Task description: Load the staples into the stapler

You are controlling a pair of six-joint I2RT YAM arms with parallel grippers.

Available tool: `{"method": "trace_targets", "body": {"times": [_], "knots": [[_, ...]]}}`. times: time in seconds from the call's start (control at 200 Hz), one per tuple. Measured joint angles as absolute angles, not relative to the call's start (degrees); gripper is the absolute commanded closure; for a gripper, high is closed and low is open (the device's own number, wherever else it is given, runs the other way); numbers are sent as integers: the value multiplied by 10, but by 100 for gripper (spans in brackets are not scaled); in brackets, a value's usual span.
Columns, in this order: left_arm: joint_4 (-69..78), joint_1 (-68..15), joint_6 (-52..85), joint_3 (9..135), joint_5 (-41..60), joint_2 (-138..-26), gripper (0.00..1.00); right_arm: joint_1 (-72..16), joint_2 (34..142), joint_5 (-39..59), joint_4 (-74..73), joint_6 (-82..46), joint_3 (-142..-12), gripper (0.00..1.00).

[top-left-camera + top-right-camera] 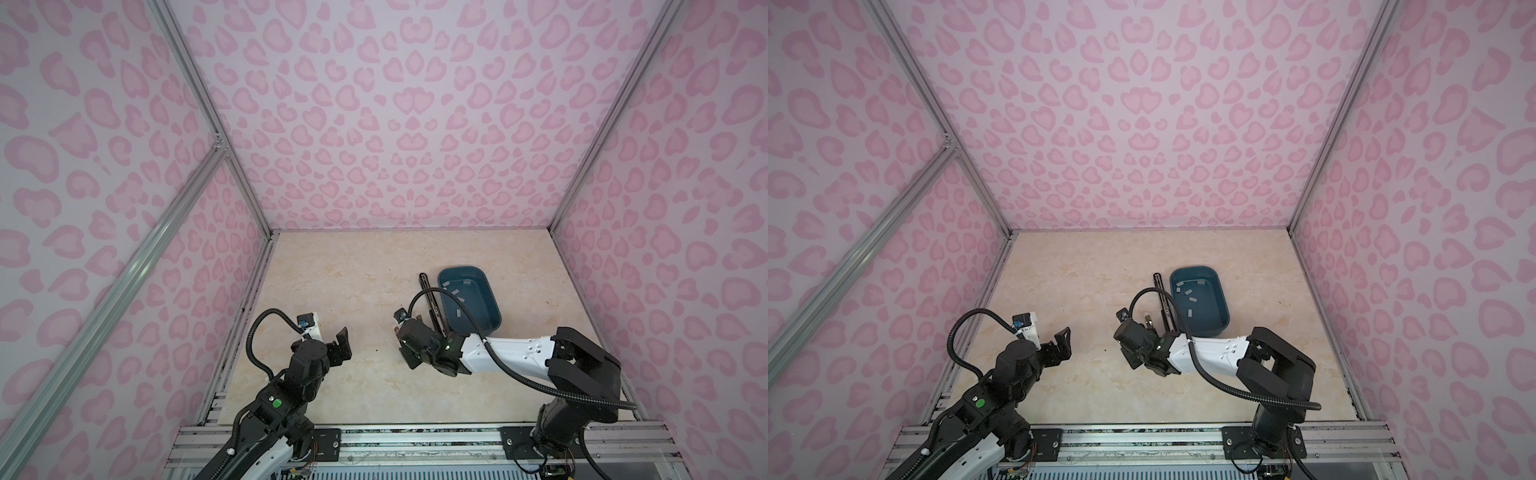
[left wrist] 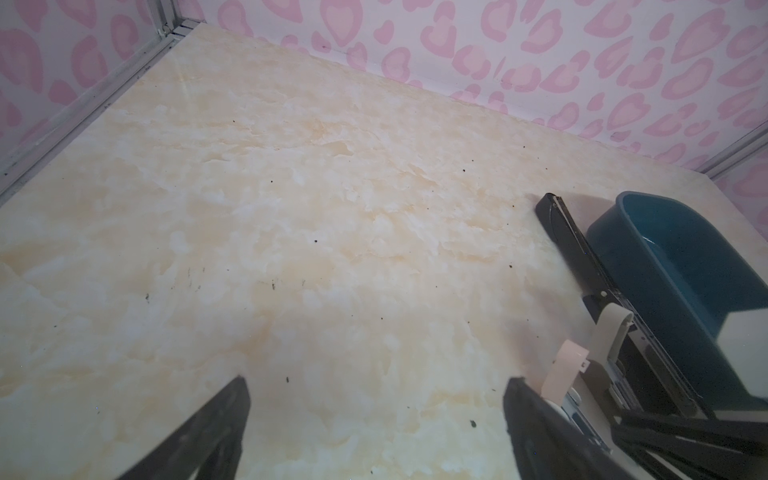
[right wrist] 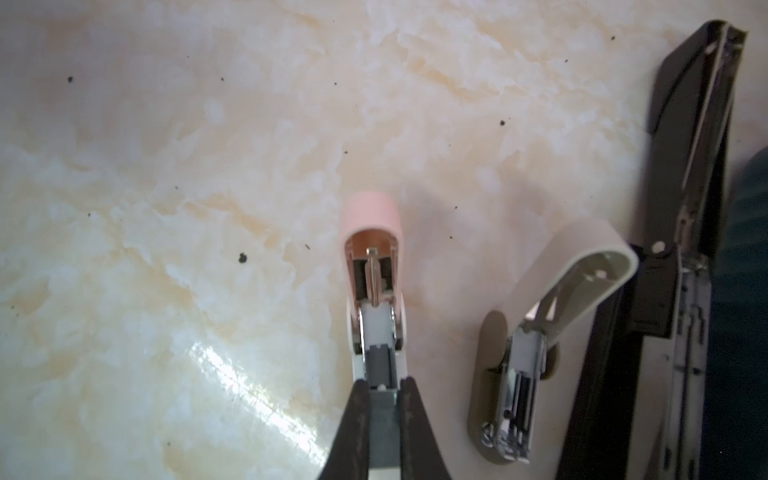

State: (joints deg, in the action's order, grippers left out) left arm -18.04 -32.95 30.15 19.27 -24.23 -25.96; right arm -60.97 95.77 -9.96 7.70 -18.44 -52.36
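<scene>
A small pink stapler (image 3: 372, 216) lies on the table with its lid flipped up and its magazine channel bared. My right gripper (image 3: 384, 395) is shut on a flat grey strip of staples (image 3: 384, 424), held just over the near end of that channel. In both top views this gripper (image 1: 409, 357) (image 1: 1129, 357) points down and hides the pink stapler. More staples (image 1: 457, 297) (image 1: 1187, 293) lie loose in a blue tray (image 1: 461, 268). My left gripper (image 1: 338, 345) (image 2: 376, 380) hangs open and empty over bare table to the left.
A beige small stapler (image 3: 582, 257) lies open right beside the pink one. A long black stapler (image 1: 430, 299) (image 3: 690, 166) lies open along the tray's left side. Pink patterned walls enclose the marble-look table on three sides.
</scene>
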Motion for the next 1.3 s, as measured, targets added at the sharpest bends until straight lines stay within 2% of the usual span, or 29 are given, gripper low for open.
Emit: {"method": "trace_targets", "body": {"times": [0.445,1.3], "knots": [[-180,-329,302,192,-242,-259,4,-580,959,-29,6,-143,-505,90],[-180,-329,300,192,-242,-262,4,-569,987,-34,-22,-150,-507,92]]}}
